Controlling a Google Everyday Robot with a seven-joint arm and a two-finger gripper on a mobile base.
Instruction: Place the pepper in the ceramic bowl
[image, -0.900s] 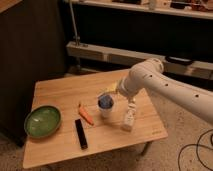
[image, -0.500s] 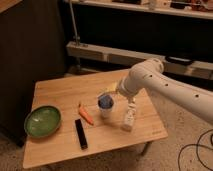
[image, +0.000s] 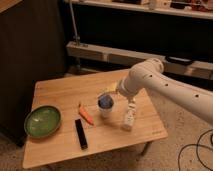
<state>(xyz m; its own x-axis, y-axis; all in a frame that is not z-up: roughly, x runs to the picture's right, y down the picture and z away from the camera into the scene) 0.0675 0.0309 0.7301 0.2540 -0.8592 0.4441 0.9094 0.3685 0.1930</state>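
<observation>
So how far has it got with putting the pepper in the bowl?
Nothing done yet: the pepper lies on the table, the green bowl empty. In hand: the gripper hangs beside the cup, away from the pepper. Left: grasp it, drop it in.

Raised camera looks down across table, pincer mid-frame.

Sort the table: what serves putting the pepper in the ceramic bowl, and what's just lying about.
For the job: pepper, mid-table; green ceramic bowl, left end; gripper, hanging just right of the white cup.
Lying about: white cup, blue inside; flat black bar.
</observation>
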